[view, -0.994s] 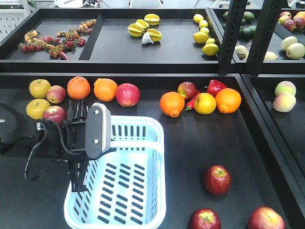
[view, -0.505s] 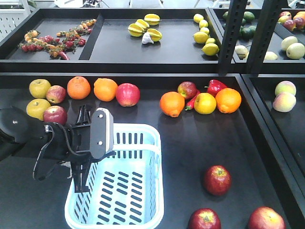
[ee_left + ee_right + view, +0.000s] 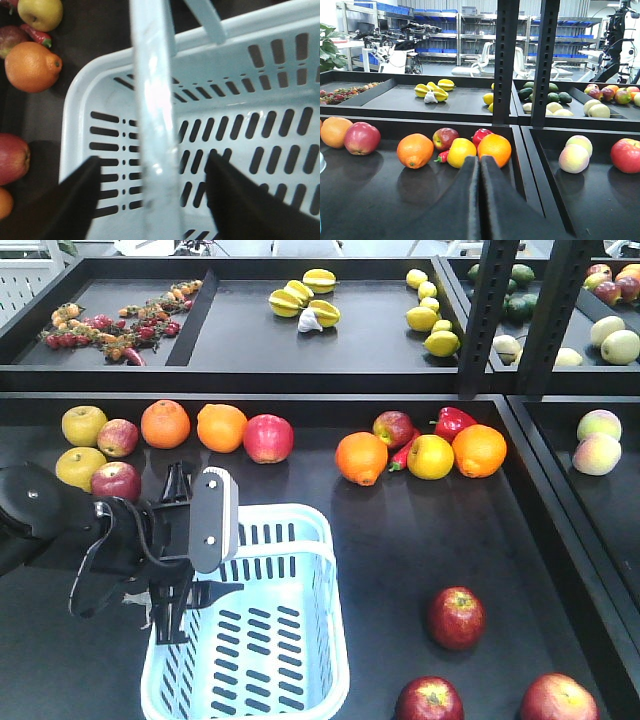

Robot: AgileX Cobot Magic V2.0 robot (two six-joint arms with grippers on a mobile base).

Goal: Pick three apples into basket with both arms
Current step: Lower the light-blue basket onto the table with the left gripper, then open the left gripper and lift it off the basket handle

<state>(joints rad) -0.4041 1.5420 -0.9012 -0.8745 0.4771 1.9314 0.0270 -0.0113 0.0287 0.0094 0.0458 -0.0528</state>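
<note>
The pale blue basket [image 3: 338, 640] stands at the front left of the dark tray. My left gripper [image 3: 190, 600] hangs over its left side and is open. In the left wrist view its two black fingers [image 3: 80, 190] straddle the basket's flat handle [image 3: 152, 100] with gaps on both sides, above the slotted bottom [image 3: 260, 150]. Three dark red apples [image 3: 456, 617] [image 3: 428, 700] [image 3: 556, 698] lie on the tray to the right of the basket. My right gripper [image 3: 480, 159] is shut on nothing, low over bare tray, and does not show in the front view.
A row of fruit lies behind the basket: oranges [image 3: 165, 423] [image 3: 361, 457], a red apple [image 3: 268, 438], yellow-green apples [image 3: 84, 425]. Black upright posts [image 3: 487, 320] rise at the back right. A raised divider [image 3: 530, 450] separates the right-hand tray.
The basket has slid a little toward the front and turned slightly. The left arm's wrist housing has shifted a little to the right. The three apples have not moved.
</note>
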